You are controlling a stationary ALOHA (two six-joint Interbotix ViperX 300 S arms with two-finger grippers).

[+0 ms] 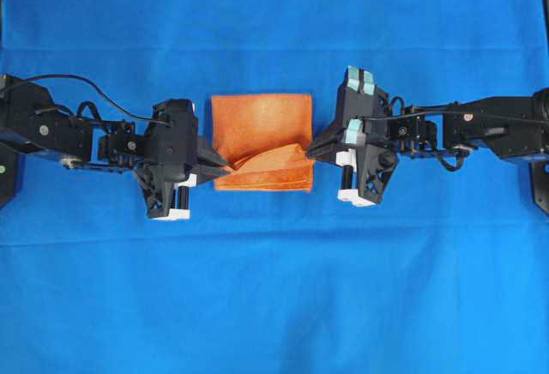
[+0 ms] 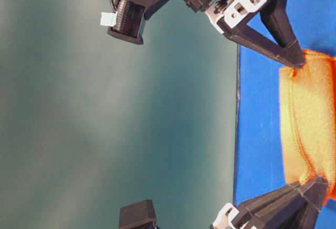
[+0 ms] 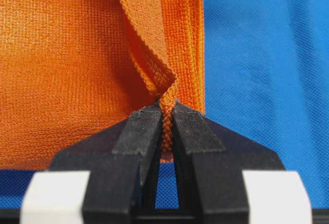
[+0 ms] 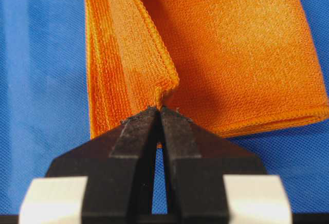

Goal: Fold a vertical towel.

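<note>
The orange towel [image 1: 262, 134] lies on the blue table cloth [image 1: 274, 288] between my two arms, its near part lifted into a fold. My left gripper [image 1: 225, 168] is shut on the towel's hem at its left near corner; the left wrist view shows the stitched hem [image 3: 165, 116] pinched between the black fingertips [image 3: 146, 126]. On the opposite side my right gripper [image 1: 310, 151] is shut on the towel's right near corner, where a small tuft of hem [image 4: 159, 96] pokes out above the closed tips. In the table-level view the towel [image 2: 310, 118] hangs stretched between both grippers.
Blue cloth [image 1: 274, 14] covers the whole table around the towel. Both black arms reach in from the left [image 1: 51, 125] and right [image 1: 497, 125] edges. A plain grey-green wall [image 2: 105, 108] stands behind the table edge.
</note>
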